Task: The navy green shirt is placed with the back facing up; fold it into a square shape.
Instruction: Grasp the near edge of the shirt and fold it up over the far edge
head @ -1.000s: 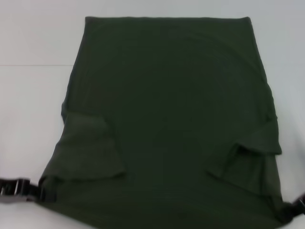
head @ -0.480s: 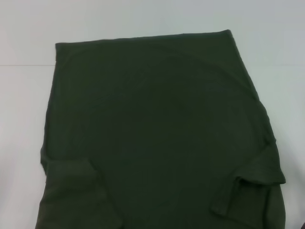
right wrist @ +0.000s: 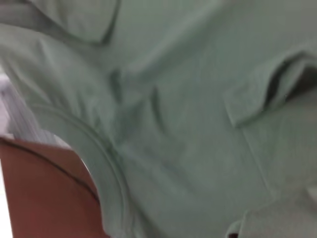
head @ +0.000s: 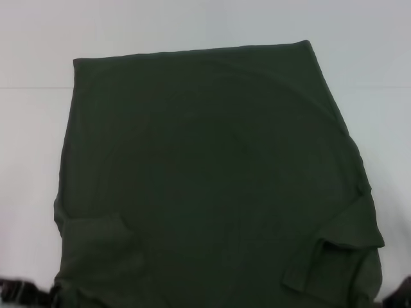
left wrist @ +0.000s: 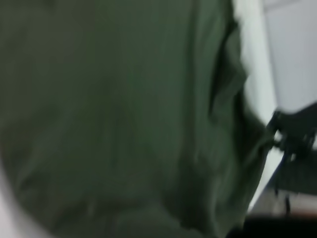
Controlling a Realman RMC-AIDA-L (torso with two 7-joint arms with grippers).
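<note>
Both grippers are mostly cut off at the near edge: the left gripper (head: 26, 292) at the near left corner of the navy green shirt (head: 212, 173), the right gripper (head: 399, 294) at its near right corner. Their grip cannot be made out. The shirt lies spread on the white table (head: 192, 25).

A plain white table (head: 32, 160) is filling the head view, lying bare and matte on both sides; a faint straight seam (head: 32, 87) is running across it toward the far side; soft, even light is falling over the surface, casting hardly any shadow; in the right wrist view a reddish-brown surface (right wrist: 44, 198) is showing at one corner, what it is being unclear.
</note>
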